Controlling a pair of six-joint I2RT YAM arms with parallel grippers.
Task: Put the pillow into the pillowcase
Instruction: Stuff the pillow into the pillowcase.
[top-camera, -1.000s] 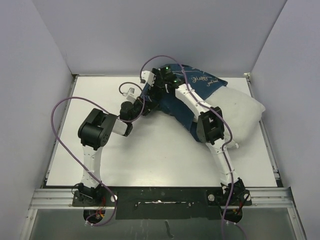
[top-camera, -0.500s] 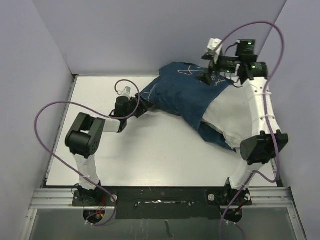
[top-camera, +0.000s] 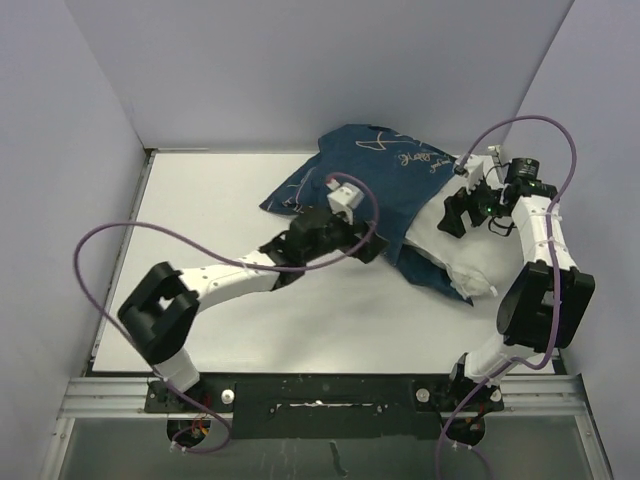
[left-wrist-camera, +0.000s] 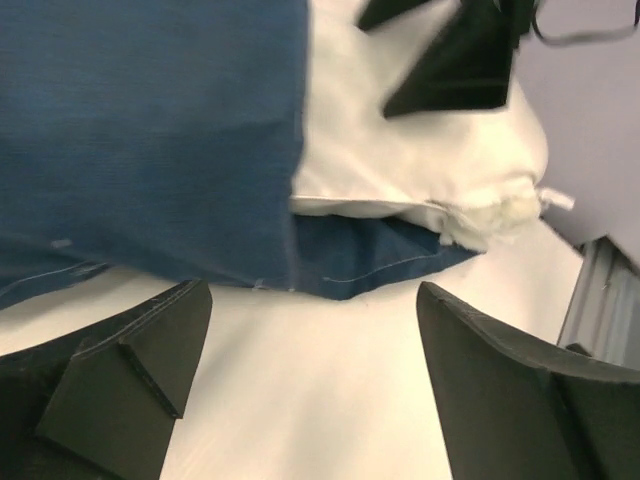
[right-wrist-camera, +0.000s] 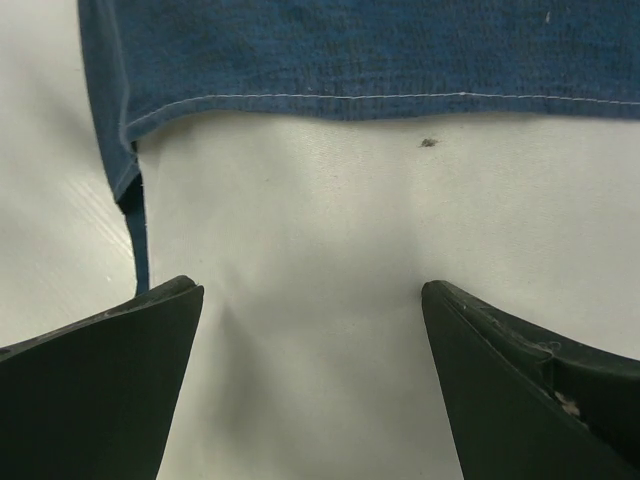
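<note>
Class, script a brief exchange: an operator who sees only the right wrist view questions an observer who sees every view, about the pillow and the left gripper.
Operator: I see the pillow below the pillowcase hem. How much is outside?
Observer: In the top view, only one end sticks out, on the right; the rest is covered.
Operator: Is the left gripper holding anything?
Observer: No. The left wrist view shows it open and empty above the table, beside the pillowcase's near hem.
</note>
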